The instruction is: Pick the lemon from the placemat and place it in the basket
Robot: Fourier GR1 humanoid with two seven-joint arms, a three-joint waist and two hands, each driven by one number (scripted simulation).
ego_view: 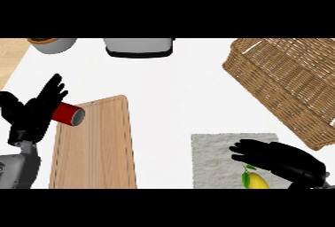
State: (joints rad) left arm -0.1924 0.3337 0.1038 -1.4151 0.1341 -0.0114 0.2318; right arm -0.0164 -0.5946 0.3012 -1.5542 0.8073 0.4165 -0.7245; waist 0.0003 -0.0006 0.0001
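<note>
On placemat [216,155]: lemon [256,181] just under right hand [278,159], fingers spread, holding nothing.

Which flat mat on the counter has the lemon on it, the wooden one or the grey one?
The grey placemat under the right hand; the lemon lies at its lower edge. The wooden board carries a red can.

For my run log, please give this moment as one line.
stage: reach | right hand: open above lemon on placemat | left hand: open, resting by red can | basket: no lemon inside
</note>
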